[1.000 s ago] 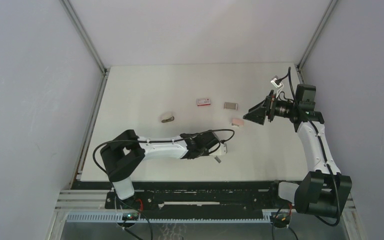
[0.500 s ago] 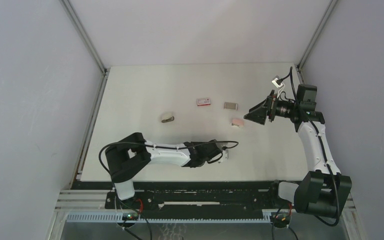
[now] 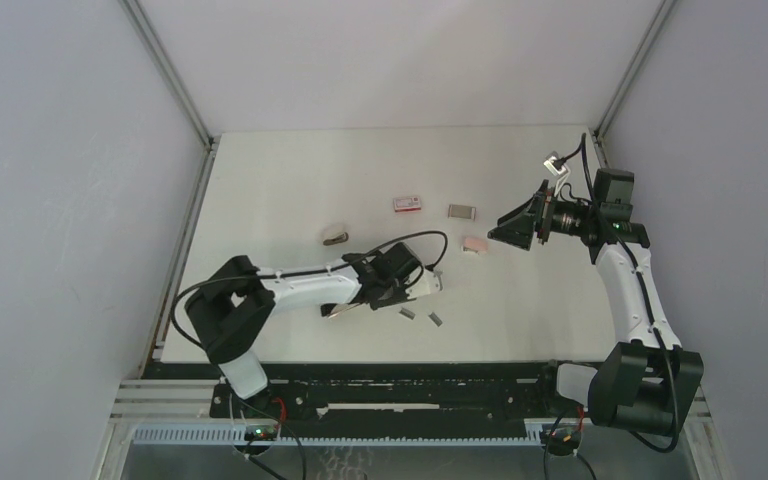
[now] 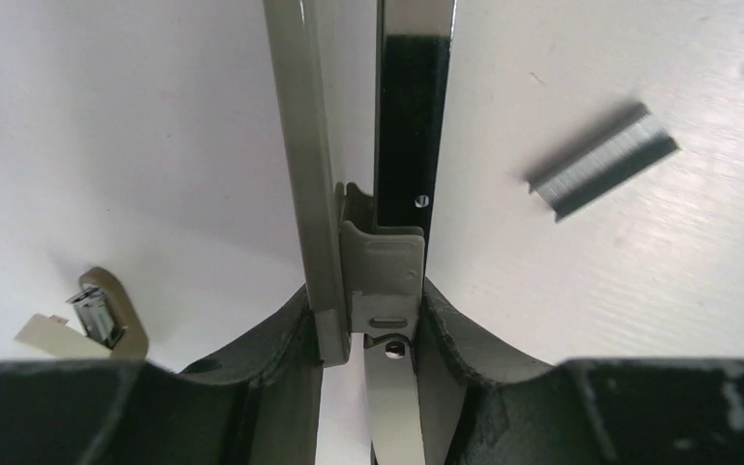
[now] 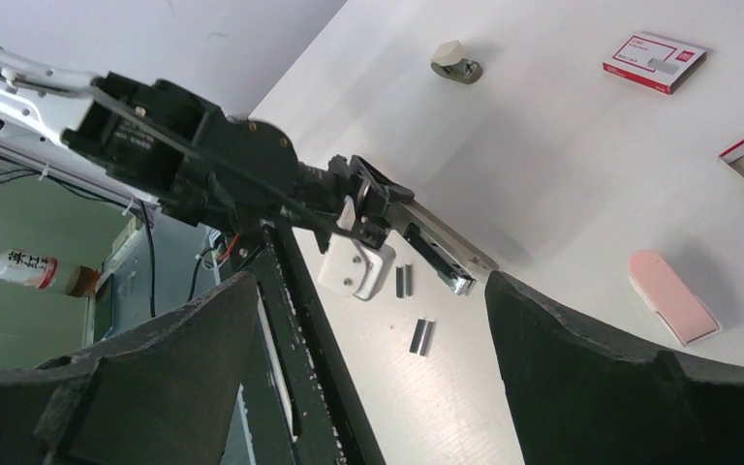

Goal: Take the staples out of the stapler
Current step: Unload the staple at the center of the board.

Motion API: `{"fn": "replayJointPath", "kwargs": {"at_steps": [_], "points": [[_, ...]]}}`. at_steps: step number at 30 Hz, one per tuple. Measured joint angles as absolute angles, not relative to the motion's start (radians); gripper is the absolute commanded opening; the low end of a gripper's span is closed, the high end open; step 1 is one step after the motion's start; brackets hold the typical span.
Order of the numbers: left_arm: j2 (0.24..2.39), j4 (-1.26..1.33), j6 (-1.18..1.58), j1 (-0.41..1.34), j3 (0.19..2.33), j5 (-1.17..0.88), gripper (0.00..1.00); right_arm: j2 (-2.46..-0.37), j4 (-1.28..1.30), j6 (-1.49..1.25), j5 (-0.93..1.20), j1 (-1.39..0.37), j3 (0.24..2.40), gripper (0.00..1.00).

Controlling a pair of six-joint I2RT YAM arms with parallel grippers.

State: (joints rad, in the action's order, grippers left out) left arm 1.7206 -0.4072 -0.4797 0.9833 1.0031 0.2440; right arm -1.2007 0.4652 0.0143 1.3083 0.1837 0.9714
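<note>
From above, the left gripper [image 3: 412,286] is clamped narrowly on the stapler [image 3: 438,285], holding it over the table [image 3: 290,180]; two short grey strips of staples [image 3: 408,314] lie on the table just on the arm-base side of the stapler, the second strip [image 3: 437,320] a little right of the first, both clear of the stapler; the right gripper [image 3: 505,228] hangs well right of the stapler, spread wide and empty; a pink stapler [image 3: 475,244] lies between the stapler and that gripper, nearer the gripper; a box [image 3: 407,204] and a cream stapler [image 3: 335,237] lie beyond the stapler, the cream one off to its left; in the left wrist view, the dark fingers [image 4: 271,368] pinch the stapler [image 4: 387,247] at its grey hinge block, its olive cover and black-and-chrome rail parted by a slit; whether the rail holds staples I cannot tell; one strip of staples [image 4: 601,160] lies right of the stapler, not touching it; a small cream-and-grey piece [image 4: 92,315] lies left of the stapler, too unclear to name; in the right wrist view, the right gripper [image 5: 370,291] has its fingers [image 5: 155,378] far apart with nothing between them; the left gripper [image 5: 373,205] grips the stapler [image 5: 436,252] partway along, and the stapler slants down toward the table; whether its tip touches I cannot tell; both strips of staples [image 5: 402,281] lie beside the stapler, apart from it; the pink stapler [image 5: 673,295], box [image 5: 654,60] and cream stapler [image 5: 455,58] lie on the stapler's other side.
</note>
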Motion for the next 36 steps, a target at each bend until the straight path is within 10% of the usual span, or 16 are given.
{"fn": "replayJointPath", "kwargs": {"at_steps": [21, 36], "points": [[1.663, -0.839, -0.531, 0.706, 1.250, -0.533, 0.00, -1.178, 0.639, 0.365, 1.397, 0.147, 0.971, 0.88], [1.824, -1.126, -0.673, 0.649, 1.365, -0.825, 0.00, -1.023, 0.736, 0.953, 0.901, -0.408, 0.971, 0.85]]}}
